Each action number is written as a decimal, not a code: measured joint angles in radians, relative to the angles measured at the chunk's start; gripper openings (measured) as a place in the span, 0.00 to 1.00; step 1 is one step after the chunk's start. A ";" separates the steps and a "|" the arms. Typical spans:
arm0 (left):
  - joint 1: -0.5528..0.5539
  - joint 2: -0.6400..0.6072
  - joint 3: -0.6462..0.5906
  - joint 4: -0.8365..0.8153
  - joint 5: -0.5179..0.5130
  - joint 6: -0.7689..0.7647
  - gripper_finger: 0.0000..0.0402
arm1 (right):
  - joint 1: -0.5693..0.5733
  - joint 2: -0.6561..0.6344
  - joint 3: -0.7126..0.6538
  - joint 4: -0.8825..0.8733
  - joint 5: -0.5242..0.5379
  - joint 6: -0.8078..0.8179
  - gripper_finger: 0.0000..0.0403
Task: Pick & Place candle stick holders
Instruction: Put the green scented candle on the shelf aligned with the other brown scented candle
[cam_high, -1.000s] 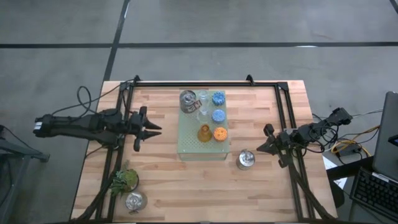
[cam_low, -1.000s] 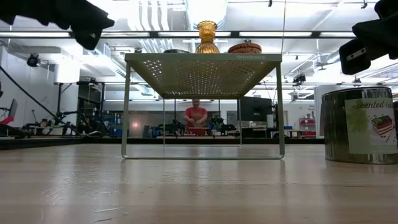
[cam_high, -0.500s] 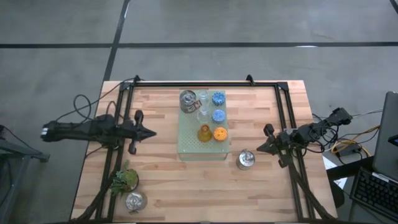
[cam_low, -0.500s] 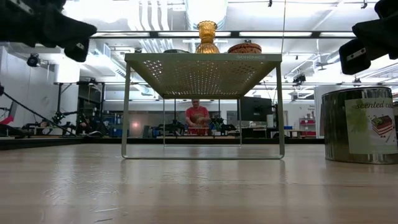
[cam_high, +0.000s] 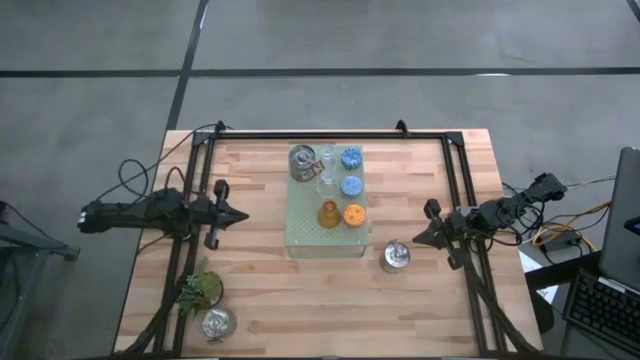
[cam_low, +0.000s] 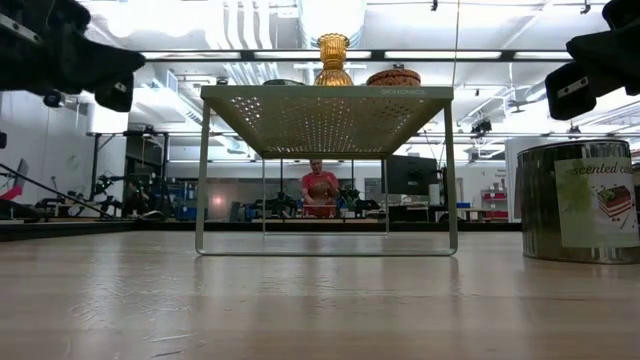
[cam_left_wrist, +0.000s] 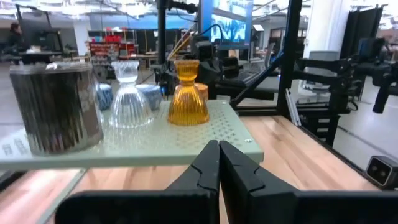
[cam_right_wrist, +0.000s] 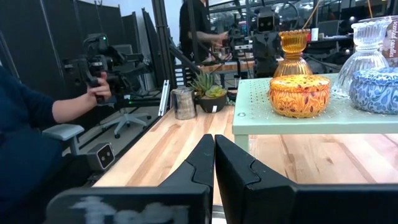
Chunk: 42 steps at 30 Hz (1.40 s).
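**Holders on the raised board; both hands idle and empty**

- Worktop: pale wood planks, black frame along its far edge and sides.
- Pale green perforated board: centre of the worktop, standing on thin legs. On it: a large silver holder at the far left corner, two clear glass holders beside it, two blue holders along the right edge, an amber holder and an orange holder side by side toward the near end.
- Silver holder: on the worktop just beside the board's near right corner.
- Silver holder: near left corner of the worktop, next to a potted green plant.
- Left hand: left of the board, well apart from it, fingers pressed together, holding nothing.
- Right hand: right of the board, near the silver holder but apart from it, fingers together, holding nothing.
- A person stands in the room beyond.
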 joint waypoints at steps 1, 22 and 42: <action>0.000 -0.005 -0.004 -0.004 -0.001 -0.005 0.02 | 0.000 0.000 0.000 0.000 0.000 0.000 0.02; 0.000 0.015 -0.081 0.055 -0.038 -0.032 0.02 | 0.000 -0.001 0.000 0.002 0.000 0.000 0.02; 0.000 0.016 -0.079 0.055 -0.040 -0.056 0.02 | 0.000 -0.001 0.000 0.001 0.000 0.000 0.02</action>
